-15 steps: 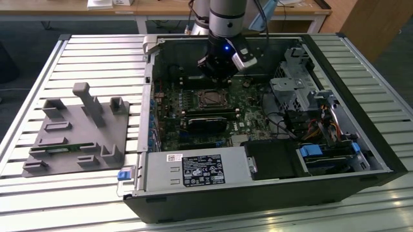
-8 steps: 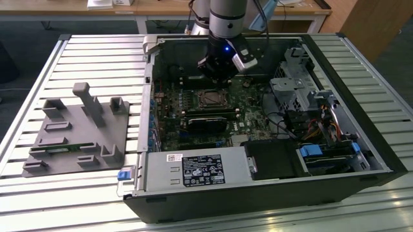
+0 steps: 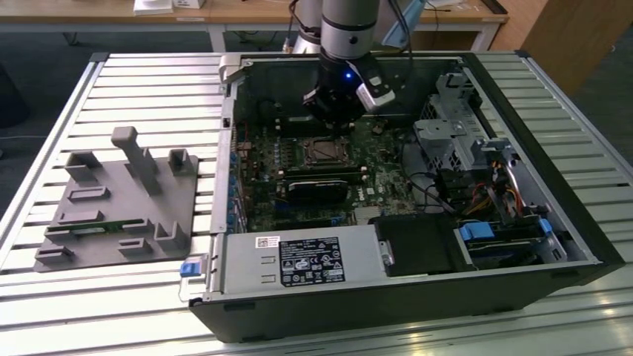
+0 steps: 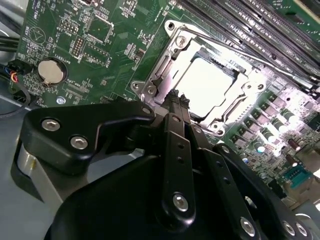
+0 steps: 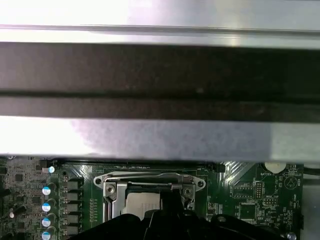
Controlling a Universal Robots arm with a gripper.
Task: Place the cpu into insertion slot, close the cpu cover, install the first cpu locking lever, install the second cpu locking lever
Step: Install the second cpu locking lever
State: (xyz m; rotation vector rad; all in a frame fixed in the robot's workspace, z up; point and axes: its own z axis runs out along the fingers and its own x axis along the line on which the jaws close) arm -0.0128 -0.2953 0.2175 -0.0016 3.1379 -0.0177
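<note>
The cpu (image 4: 207, 87) lies flat in the insertion slot (image 3: 324, 150) on the green motherboard (image 4: 100, 55), silver top up, the cpu cover (image 4: 172, 57) framing it. My gripper (image 4: 177, 100) hovers just beside the slot's edge, fingers pressed together, holding nothing. The exterior view shows the open computer case (image 3: 514, 245); a coin battery (image 4: 51, 71) sits near the slot.

Arm (image 3: 346, 30) comes down vertical from above, wrist pointing straight down. Gripper (image 4: 178, 95) black, linkage fingers (image 4: 176, 150) pressed together at the tips, nothing held between them.
</note>
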